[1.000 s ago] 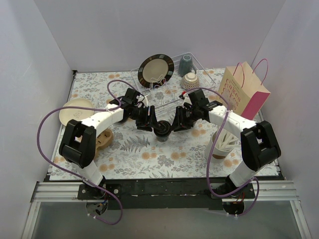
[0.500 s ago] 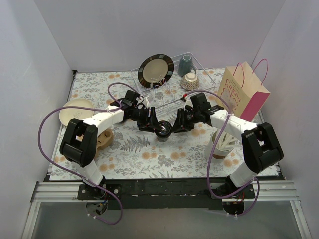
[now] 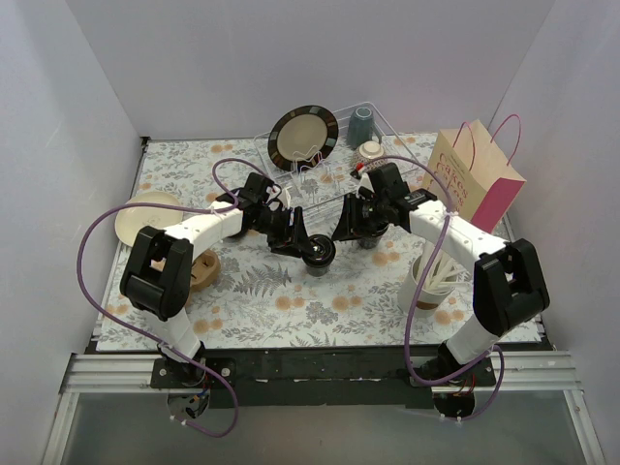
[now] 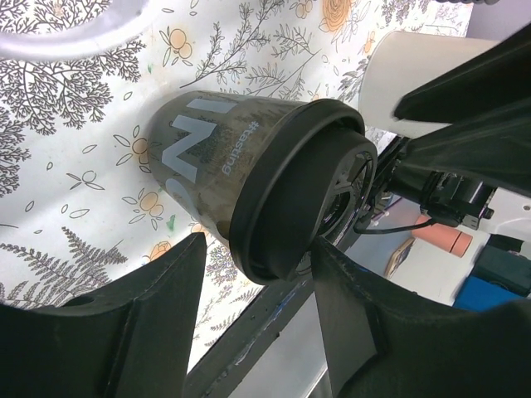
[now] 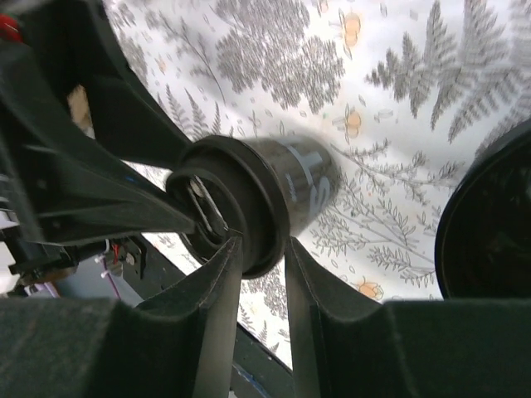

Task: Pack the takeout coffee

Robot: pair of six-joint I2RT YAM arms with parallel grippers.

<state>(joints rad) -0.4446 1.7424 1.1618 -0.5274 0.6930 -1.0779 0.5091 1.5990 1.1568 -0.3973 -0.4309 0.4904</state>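
A see-through grey plastic coffee cup (image 3: 318,254) with a black lid stands on the floral mat mid-table. In the left wrist view the cup (image 4: 207,157) tilts across the frame. My left gripper (image 3: 298,240) has a finger on each side of it at the lid (image 4: 299,199) and holds it. My right gripper (image 3: 339,232) is just right of the cup and above it in the picture, fingers nearly together and empty. The blurred cup (image 5: 290,186) lies beyond its fingertips (image 5: 226,265). A second black lidded cup (image 5: 489,224) sits at the right edge.
A tan and pink paper bag (image 3: 477,179) stands back right. A white cup of stirrers (image 3: 433,276) is near the right arm. A dish rack (image 3: 387,145) with a plate, bowl and grey-blue mug (image 3: 360,124) is behind. A cream bowl (image 3: 145,215) and a brown holder (image 3: 201,271) are on the left.
My right gripper first moved in to the cup's lid, then drew back up and away from it. My left gripper and the cup have stayed in place.
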